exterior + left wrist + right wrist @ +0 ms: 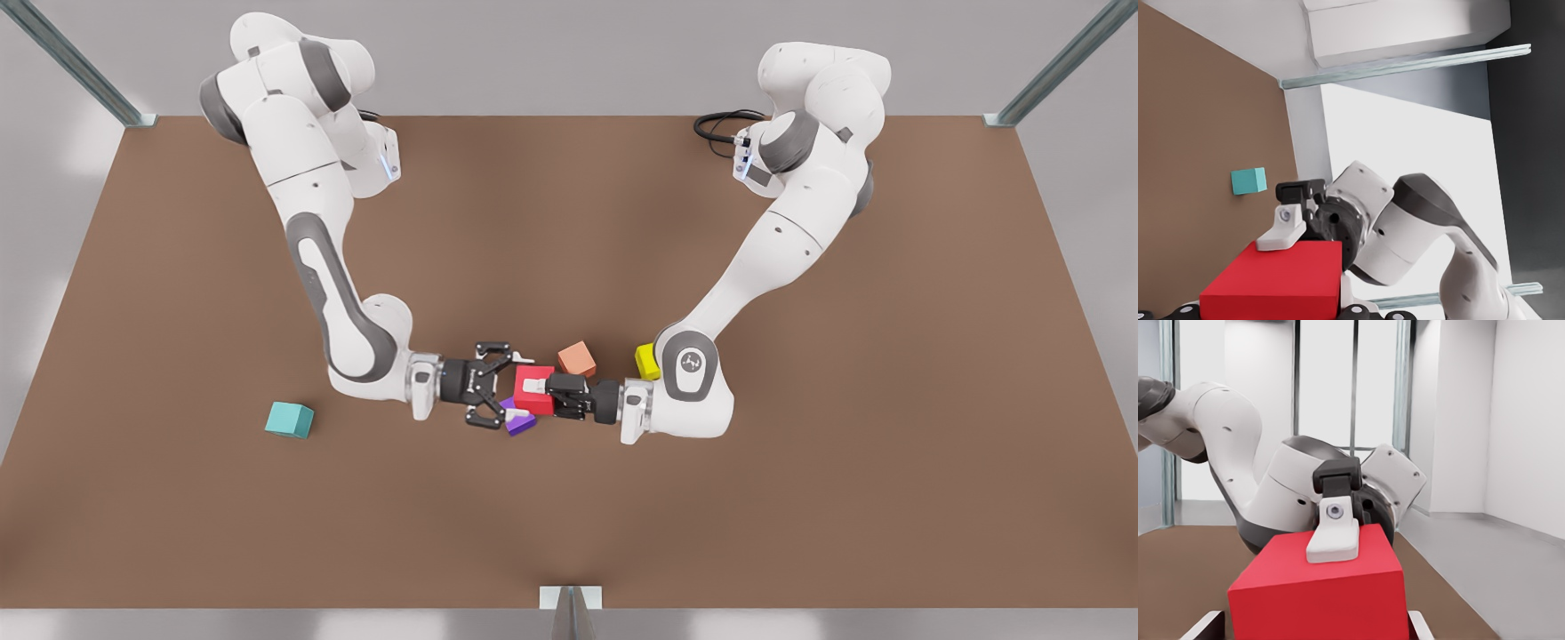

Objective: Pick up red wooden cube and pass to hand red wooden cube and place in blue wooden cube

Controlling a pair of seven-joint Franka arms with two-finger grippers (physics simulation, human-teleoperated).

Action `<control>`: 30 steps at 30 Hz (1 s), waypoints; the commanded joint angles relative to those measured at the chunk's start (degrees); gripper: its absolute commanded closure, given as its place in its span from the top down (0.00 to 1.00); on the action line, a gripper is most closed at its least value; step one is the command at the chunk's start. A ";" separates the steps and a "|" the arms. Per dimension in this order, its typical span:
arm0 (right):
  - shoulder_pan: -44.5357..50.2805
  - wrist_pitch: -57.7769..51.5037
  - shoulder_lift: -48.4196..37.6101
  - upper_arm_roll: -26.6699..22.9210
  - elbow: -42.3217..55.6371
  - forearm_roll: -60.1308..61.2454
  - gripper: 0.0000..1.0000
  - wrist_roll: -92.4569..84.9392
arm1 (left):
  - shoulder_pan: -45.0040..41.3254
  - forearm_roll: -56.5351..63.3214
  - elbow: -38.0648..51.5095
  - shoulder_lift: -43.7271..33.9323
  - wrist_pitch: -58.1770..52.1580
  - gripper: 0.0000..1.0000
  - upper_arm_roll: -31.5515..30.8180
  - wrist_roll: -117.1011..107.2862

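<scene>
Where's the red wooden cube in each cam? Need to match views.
Front view: red wooden cube mid-table, between left gripper and right gripper.
Left wrist view: foreground, nearest the camera.
Right wrist view: foreground, centred.
Shared landmark: blue wooden cube, front and left wrist views; brown table in all.

In the front view, the red cube (533, 404) is above the middle of the counter (800, 498), between the two end effectors. The left end effector (536, 391) is at its 3 o'clock and clamps it. The right end effector (518, 388) is at its 9 o'clock, just beside it. The purple cube (522, 425) lies at its 7 o'clock, partly under it. The orange cube (577, 358) is near, at 1 o'clock. The yellow cube (646, 362) is at 2 o'clock, behind the left arm's wrist. The blue cube (289, 420) lies well apart, at 8 o'clock.
</scene>
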 commanded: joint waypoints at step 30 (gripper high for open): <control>-2.00 -0.49 0.67 -0.04 1.43 -1.06 0.52 2.12 | 3.30 -1.51 -2.44 -0.54 -2.30 1.00 -0.39 3.45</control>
